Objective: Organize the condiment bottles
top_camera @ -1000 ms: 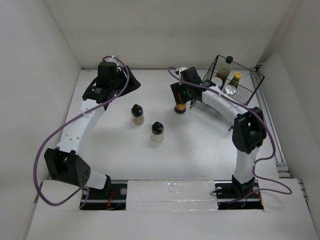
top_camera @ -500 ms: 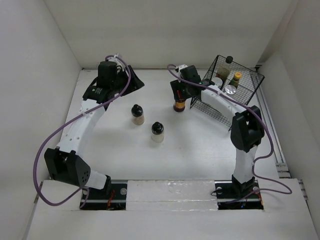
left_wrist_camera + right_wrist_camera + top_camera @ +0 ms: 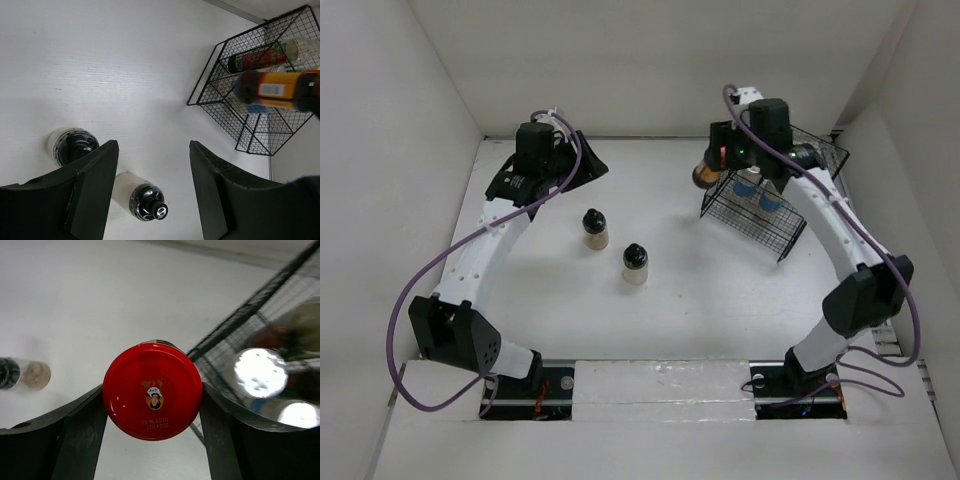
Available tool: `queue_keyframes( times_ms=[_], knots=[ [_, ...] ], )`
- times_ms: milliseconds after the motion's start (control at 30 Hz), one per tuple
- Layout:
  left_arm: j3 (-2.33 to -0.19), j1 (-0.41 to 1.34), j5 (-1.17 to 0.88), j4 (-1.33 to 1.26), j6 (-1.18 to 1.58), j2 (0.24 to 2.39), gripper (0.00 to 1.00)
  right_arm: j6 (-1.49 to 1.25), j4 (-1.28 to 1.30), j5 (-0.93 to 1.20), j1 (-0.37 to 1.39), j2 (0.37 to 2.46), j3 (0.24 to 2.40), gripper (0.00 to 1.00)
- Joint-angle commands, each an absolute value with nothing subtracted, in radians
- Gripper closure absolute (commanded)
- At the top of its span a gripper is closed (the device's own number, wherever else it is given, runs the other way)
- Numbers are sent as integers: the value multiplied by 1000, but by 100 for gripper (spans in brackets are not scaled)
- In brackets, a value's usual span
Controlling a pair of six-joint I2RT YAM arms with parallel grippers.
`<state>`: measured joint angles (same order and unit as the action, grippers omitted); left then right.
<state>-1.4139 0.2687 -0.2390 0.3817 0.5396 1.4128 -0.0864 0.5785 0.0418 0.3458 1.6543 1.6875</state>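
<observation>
My right gripper [image 3: 717, 162] is shut on the red-lidded jar [image 3: 703, 174] and holds it in the air at the left edge of the black wire basket [image 3: 778, 232]. In the right wrist view the fingers clamp the red lid [image 3: 152, 390] from both sides. Two silver-lidded blue-labelled jars [image 3: 748, 186] [image 3: 770, 200] stand in the basket. Two black-capped shakers [image 3: 595, 228] [image 3: 635, 263] stand on the table. My left gripper [image 3: 588, 165] is open and empty at the back left, above the shakers [image 3: 75, 145] [image 3: 142, 201]. A red-labelled bottle [image 3: 257, 58] shows in the basket. The tall dark bottle is hidden by my right arm.
White walls close in the table on the left, back and right. The basket [image 3: 215, 75] stands in the back right corner. The silver lids [image 3: 260, 372] [image 3: 297, 415] lie just right of the held jar. The arm bases sit at the near edge.
My right gripper has lifted the red-lidded jar off the table and carried it right and back to the basket's left edge. The left arm has not moved.
</observation>
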Motion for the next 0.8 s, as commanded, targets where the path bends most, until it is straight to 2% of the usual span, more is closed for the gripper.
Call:
queue_keyframes(
  times_ms=[0, 400, 600, 767],
  knots=[
    [-1454, 272, -238, 359, 525, 1422, 46, -89, 534, 55, 293, 1546, 1736, 64],
    [-1473, 272, -268, 348, 525, 1474, 46, -80, 505, 89, 202, 1569, 1661, 64],
    [-1473, 272, -268, 339, 525, 1474, 46, -51, 453, 9, 212, 1611, 1643, 64],
    [-1463, 272, -268, 330, 525, 1474, 46, -41, 382, -52, 250, 1646, 1539, 64]
  ],
)
